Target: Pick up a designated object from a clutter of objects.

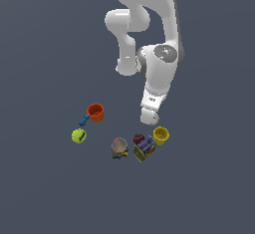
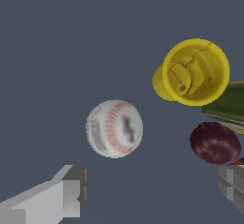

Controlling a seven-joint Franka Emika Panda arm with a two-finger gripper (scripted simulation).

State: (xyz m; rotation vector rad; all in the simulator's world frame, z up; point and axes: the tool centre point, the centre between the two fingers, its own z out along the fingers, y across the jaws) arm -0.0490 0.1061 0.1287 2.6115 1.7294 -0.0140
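Hanging over the clutter, the white arm (image 1: pixel 149 44) fills the upper middle of the exterior view and ends just above the yellow cup (image 1: pixel 161 135). Below it spreads the bare grey table (image 1: pixel 45 193), with the objects strung across the middle of the frame.

Largest among them is the multicoloured box (image 1: pixel 145 149), then the can with its greyish glossy top and coloured side, the orange cup (image 1: pixel 95 112) with a blue piece (image 1: pixel 83 121) beside it, the yellow-green tennis ball (image 1: pixel 78 136) at the exterior view's left, and the dark red lump (image 1: pixel 138 139).

The baseball (image 2: pixel 114 128) shows only partly in the exterior view, at the end of the wrist. In the wrist view it sits at the centre of the frame, apart from the yellow cup (image 2: pixel 193 73) and the dark red lump (image 2: pixel 215 142).

The jaws (image 2: pixel 152 194) stand spread wide and hold nothing. One finger (image 2: pixel 66 192) shows at lower left, the other at lower right. The ball lies between their lines but toward the frame's upper side of them, nearer the lower-left finger. By my judgement the coming move needs a small shift toward the ball before a straight descent; being round, it has no long axis to match.
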